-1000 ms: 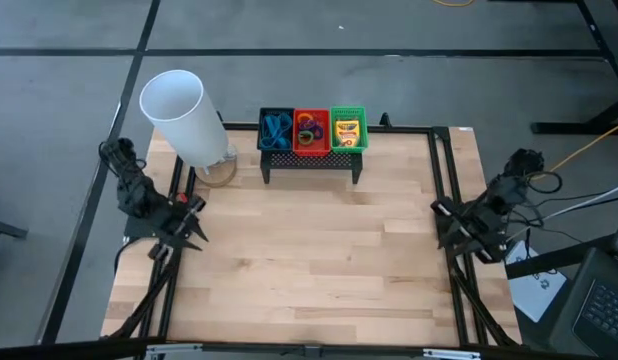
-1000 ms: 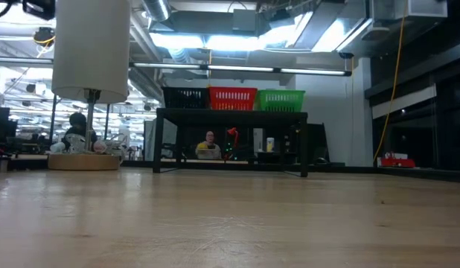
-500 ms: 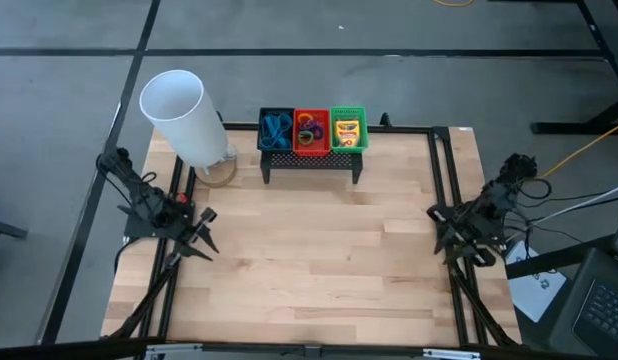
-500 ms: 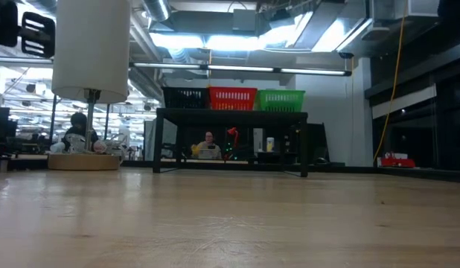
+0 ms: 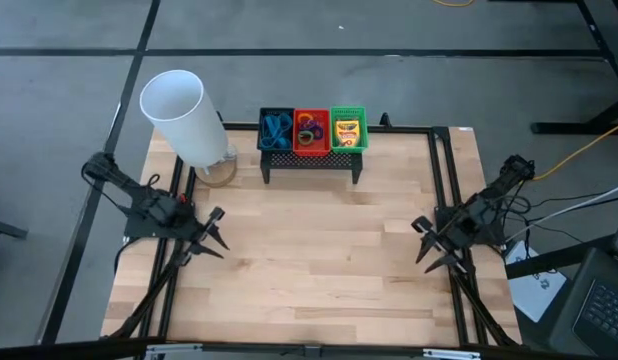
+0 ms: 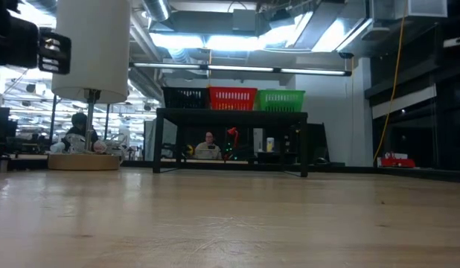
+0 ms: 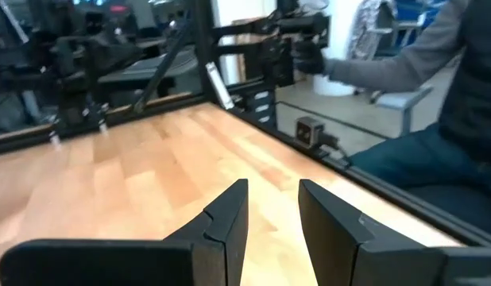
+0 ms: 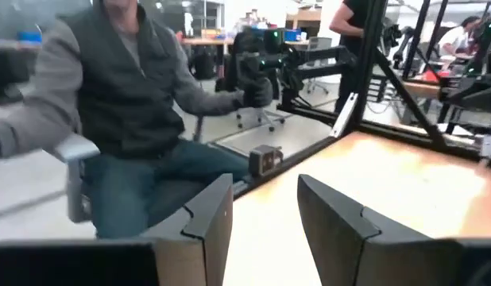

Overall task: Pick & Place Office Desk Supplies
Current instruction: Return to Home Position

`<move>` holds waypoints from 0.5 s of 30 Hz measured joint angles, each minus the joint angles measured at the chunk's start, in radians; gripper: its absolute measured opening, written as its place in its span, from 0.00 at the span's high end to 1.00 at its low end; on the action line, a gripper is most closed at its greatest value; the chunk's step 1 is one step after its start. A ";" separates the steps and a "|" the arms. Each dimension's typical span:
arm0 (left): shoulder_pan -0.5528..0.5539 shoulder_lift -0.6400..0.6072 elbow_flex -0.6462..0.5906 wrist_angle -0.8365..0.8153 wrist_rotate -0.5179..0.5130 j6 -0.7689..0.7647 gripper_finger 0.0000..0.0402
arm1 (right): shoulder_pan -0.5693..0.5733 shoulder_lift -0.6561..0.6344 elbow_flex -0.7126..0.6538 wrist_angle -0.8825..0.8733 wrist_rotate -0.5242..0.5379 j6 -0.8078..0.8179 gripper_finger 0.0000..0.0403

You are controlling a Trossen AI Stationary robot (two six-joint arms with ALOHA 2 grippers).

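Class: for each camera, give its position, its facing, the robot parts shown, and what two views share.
High view: overhead, down on the table; both arms, left gripper and right gripper open.
Low view: table height, facing the black mesh stand; left arm part upper left.
Left wrist view: across the table; own fingers.
Right wrist view: over the table's edge; own fingers.
Both wrist views share a seated person.
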 joint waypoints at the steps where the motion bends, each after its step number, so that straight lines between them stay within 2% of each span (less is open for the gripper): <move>1: 0.009 0.017 0.001 0.001 0.000 -0.004 0.72 | 0.000 0.000 -0.006 0.015 -0.006 0.017 0.64; 7: 0.060 0.035 0.000 0.011 0.051 0.024 0.72 | 0.000 0.009 -0.018 0.047 0.032 0.081 0.64; 15: 0.104 0.114 -0.001 0.001 0.000 0.035 0.72 | 0.000 0.106 -0.018 0.047 0.032 0.030 0.64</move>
